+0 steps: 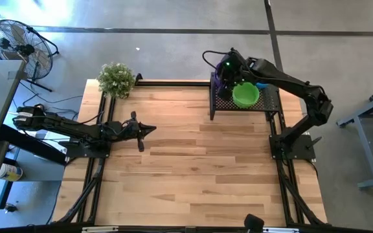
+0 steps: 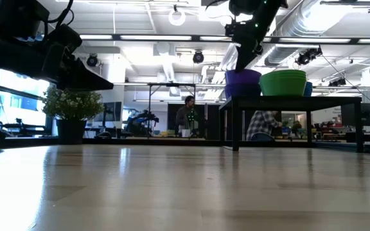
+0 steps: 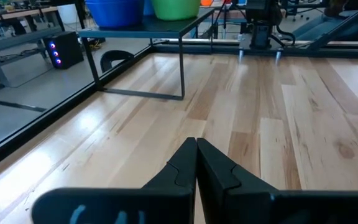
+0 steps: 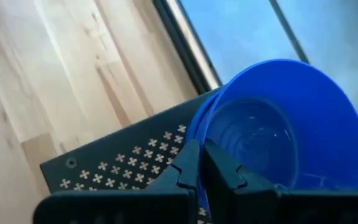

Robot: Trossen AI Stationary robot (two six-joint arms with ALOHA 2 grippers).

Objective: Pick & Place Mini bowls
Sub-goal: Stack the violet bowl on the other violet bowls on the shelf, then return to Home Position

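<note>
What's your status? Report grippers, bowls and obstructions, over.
Left gripper shut, empty, parked over left table. Right gripper shut over black mesh tray, at purple bowl; grip unclear. Purple, green bowls on tray. Nothing blocking.

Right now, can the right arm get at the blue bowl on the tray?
Probably yes. The right gripper hangs shut right at the purple bowl on the tray, with the blue one just past the green. It must open first to grasp the rim.

I see a potted plant [image 1: 116,79] at the table's [image 1: 186,175] far corner, a black mesh tray [image 1: 269,100] raised on legs, and a floor fan [image 1: 15,42].
</note>
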